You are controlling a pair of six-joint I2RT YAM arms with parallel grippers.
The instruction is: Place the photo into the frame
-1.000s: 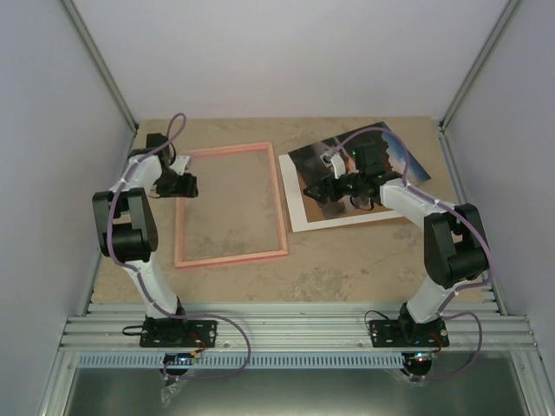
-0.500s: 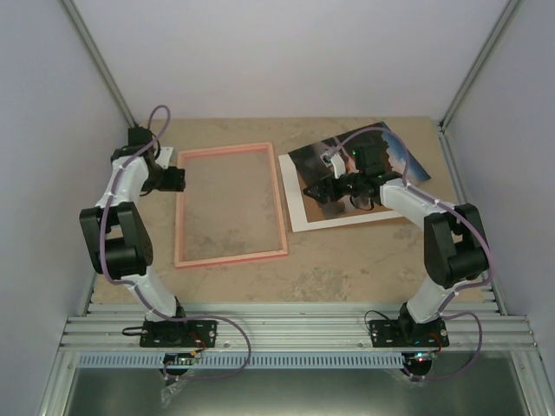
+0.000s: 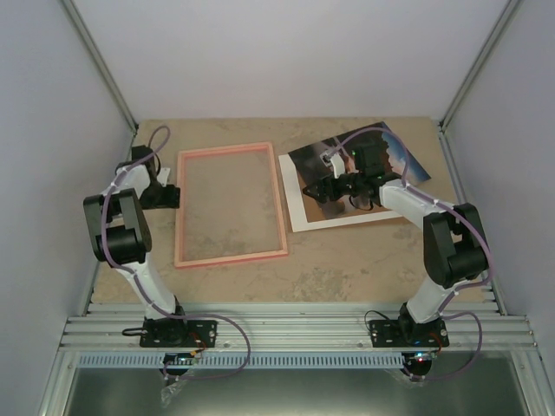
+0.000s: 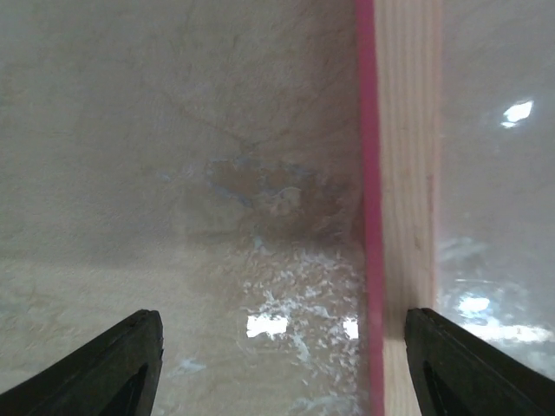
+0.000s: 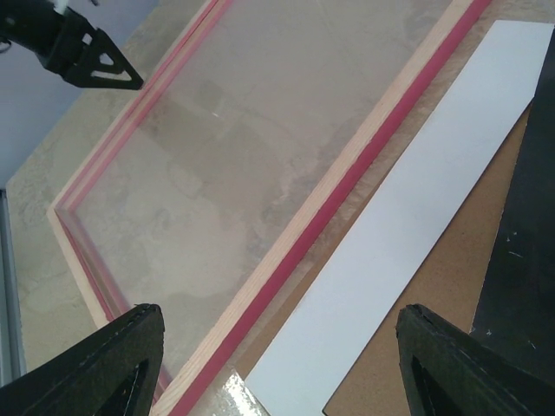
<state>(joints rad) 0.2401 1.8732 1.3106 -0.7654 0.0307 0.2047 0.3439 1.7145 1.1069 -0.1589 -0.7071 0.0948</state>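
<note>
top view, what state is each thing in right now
frame, lying flat, empty
photo, picture side up, outside the frame
white sheet, lying flat right of the frame
cardboard sheet, flat, showing between white sheet and photo
left tool, open, empty, by the frame's left rail
right tool, open, empty, above the white sheet

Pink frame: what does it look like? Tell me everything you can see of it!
The frame is a thin rectangle, bright pink on the outside with pale bare wood on top, and a see-through shiny pane in the middle. It is empty and lies flat on the beige table, long sides running away from the arms. The left gripper hangs open by its left rail, not gripping it.
</note>
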